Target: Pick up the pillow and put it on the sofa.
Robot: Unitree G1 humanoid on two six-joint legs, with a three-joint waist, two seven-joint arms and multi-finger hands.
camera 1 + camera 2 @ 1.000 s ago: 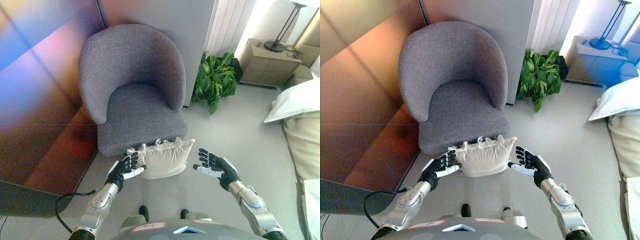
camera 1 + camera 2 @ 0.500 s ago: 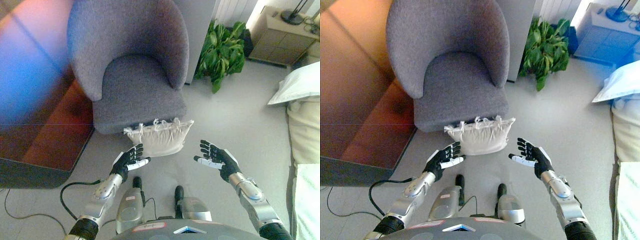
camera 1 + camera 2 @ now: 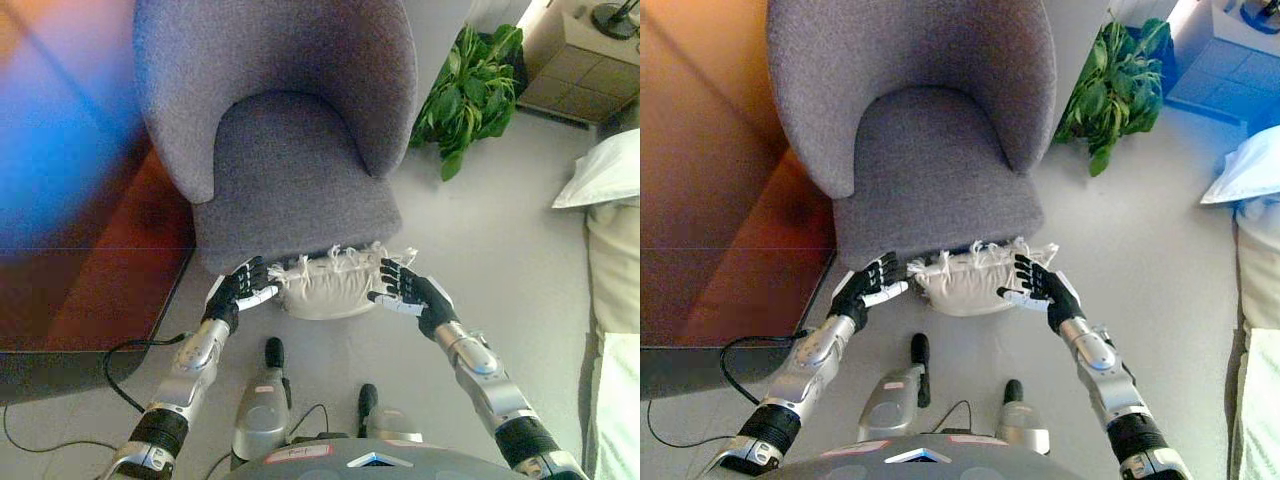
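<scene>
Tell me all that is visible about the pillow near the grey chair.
The pillow is cream-white, soft-looking cloth, with small knotted ties along its upper edge. It lies on the light floor, against the front of the grey chair. The left robot hand and right robot hand flank its two ends, fingers spread at its sides.

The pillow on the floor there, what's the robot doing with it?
The robot is bent over a cream pillow that lies on the floor against the front of a grey armchair. Its left hand and right hand sit at the pillow's two ends, fingers straight, bracketing it. The pillow is not yet lifted and the chair's seat is bare. A green plant stands on the floor to the right of the chair.
</scene>
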